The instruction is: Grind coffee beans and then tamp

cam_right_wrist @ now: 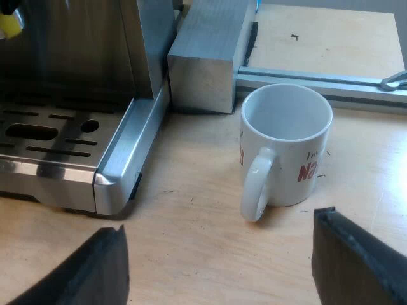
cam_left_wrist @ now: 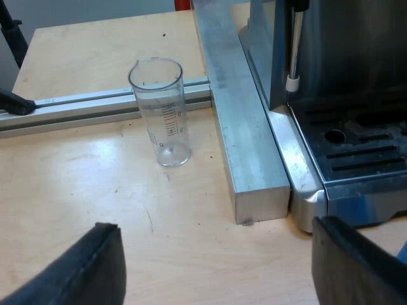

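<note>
A clear measuring glass (cam_left_wrist: 161,114) with printed marks stands upright and empty on the wooden table, beside a metal bar. My left gripper (cam_left_wrist: 219,267) is open, low over the table a short way from the glass, with nothing between its black fingers (cam_left_wrist: 82,270). The espresso machine (cam_left_wrist: 343,95) stands past the bar, its drip tray and steam wand showing. A white mug (cam_right_wrist: 286,149) with red lettering stands upright and empty beside the machine's drip tray (cam_right_wrist: 57,136), handle turned toward my right gripper (cam_right_wrist: 219,267), which is open and holds nothing.
A thick aluminium bar (cam_left_wrist: 238,121) lies along the machine's side, and a thinner rail (cam_left_wrist: 82,105) crosses behind the glass. Another aluminium block (cam_right_wrist: 206,54) and rail (cam_right_wrist: 318,81) sit behind the mug. Bare wooden table lies between each gripper and its nearest object.
</note>
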You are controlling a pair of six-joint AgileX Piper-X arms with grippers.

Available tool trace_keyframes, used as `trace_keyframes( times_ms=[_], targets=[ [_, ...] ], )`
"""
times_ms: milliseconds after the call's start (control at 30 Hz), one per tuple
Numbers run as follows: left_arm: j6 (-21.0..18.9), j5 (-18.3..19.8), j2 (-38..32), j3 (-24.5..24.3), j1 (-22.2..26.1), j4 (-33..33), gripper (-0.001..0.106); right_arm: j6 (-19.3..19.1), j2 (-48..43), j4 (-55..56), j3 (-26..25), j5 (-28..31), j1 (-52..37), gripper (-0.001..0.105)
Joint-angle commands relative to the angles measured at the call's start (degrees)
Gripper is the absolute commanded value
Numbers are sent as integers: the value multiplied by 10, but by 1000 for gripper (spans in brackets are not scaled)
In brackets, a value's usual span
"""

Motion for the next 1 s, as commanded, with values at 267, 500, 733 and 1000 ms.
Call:
trace_keyframes(
  times_ms=[267, 500, 733, 1000],
  targets=[
    [-6, -1, -78, 0, -1, -8, 63, -6, -25, -9, -3, -3, -2, 62],
    [-6, 42, -77, 0, -1, -8, 63, 54, -12, -8, -14, -1, -2, 62],
    [-6, 91, -50, -3, -43, -9, 63, 43, 50, 14, -74, -21, 2, 62],
    [-6, 130, -5, -16, -120, -37, 63, 14, 120, 16, -122, -89, 74, 62]
  ],
)
